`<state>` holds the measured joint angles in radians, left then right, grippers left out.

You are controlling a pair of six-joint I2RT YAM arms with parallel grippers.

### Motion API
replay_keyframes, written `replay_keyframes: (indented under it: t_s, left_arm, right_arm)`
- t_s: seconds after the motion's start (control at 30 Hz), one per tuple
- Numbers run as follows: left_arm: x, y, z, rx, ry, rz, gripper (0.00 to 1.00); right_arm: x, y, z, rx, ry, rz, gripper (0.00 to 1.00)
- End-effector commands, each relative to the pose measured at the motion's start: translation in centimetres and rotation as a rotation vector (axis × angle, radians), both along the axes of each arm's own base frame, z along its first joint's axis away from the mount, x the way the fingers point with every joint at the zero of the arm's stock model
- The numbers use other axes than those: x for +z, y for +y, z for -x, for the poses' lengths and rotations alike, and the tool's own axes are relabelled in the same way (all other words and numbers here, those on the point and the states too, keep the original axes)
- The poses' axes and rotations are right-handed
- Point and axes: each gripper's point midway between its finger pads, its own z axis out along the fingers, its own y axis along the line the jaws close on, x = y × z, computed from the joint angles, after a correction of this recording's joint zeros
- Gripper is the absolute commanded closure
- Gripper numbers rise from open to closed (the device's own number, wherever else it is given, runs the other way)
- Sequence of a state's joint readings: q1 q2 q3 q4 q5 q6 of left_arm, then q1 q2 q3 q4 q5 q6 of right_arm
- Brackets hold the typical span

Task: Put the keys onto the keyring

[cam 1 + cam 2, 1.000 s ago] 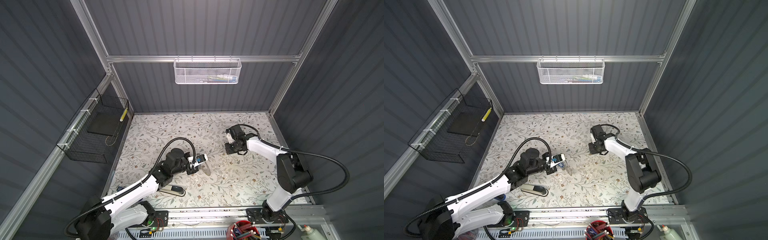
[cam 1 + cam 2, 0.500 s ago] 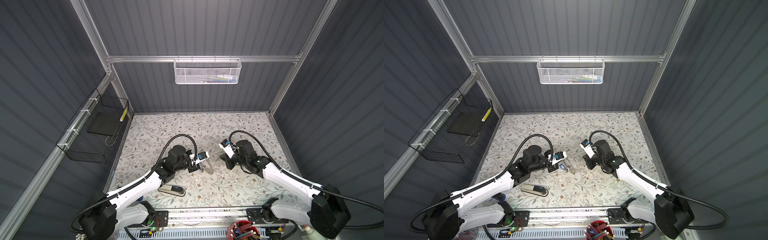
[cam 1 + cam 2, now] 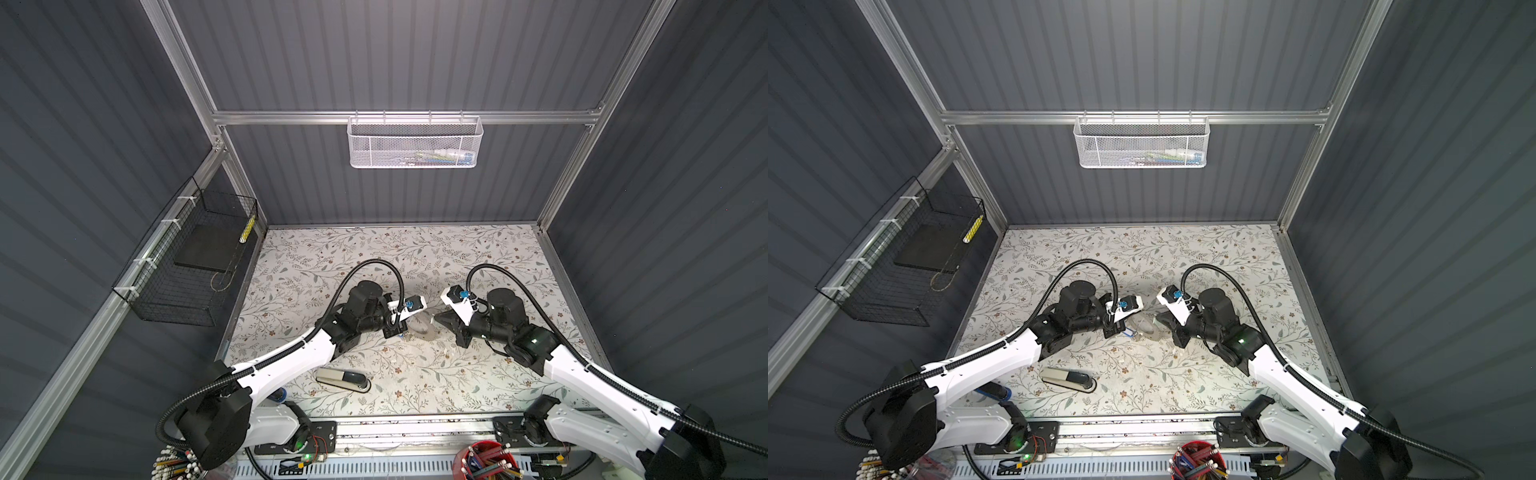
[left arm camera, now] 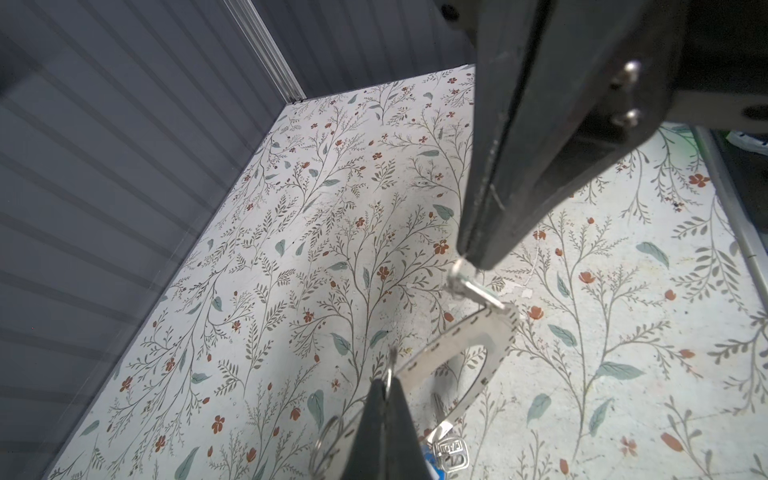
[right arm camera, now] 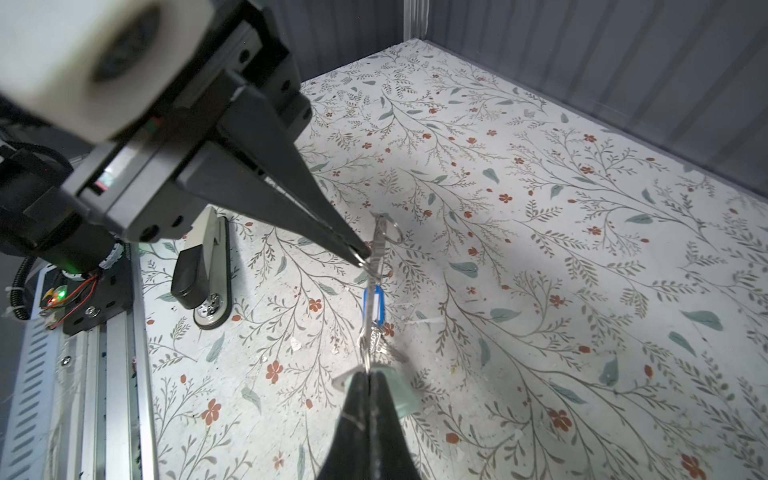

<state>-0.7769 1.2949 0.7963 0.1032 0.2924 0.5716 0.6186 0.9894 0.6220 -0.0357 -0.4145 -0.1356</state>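
Hanging clear of the table [image 5: 561, 257], the keyring [image 4: 496, 328] is strung between the two tools near the table's middle. The left tool [image 4: 383, 384] is clenched on the near edge of the keyring's band, with a small wire loop poking out beside its tips. The right tool [image 4: 467, 255] is clenched too, pinching a small metal piece that meets the keyring's opposite corner. The mint tag [image 5: 401, 395] sits right against its tips, so the piece looks like the mint key, though I cannot tell whether blade or loop is gripped. The blue tag [image 5: 374, 305] and blue key [image 4: 451, 451] dangle from the keyring close under the left tool. In both top views the tools face each other tip to tip, with the keyring tilted between them. A stapler [image 3: 343, 380] lies flat on the table near the front edge, left of centre and well apart from the tools.
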Motion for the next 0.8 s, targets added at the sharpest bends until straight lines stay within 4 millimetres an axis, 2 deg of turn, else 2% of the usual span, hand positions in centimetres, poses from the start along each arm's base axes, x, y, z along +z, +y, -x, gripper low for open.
replay_keyframes:
  t_s: [0.0, 0.3, 0.53, 0.77]
  left_arm:
    - [1.8, -0.5, -0.2, -0.02, -0.009, 0.031, 1.0]
    - [2.2, -1.2, 1.0, -0.071, 0.063, 0.054, 1.0]
    - [2.3, -1.5, 1.5, -0.086, 0.103, 0.069, 1.0]
    - [2.1, -1.5, 1.4, -0.078, 0.12, 0.064, 1.0]
  right_arm:
    - [1.0, 0.8, 0.5, 0.039, 0.0, -0.013, 1.0]
    - [1.9, 1.4, -0.3, 0.032, -0.025, -0.016, 1.0]
    - [2.0, 1.4, -0.9, 0.001, -0.037, -0.008, 1.0]
    - [2.7, 1.7, -0.7, 0.013, -0.065, -0.025, 1.0]
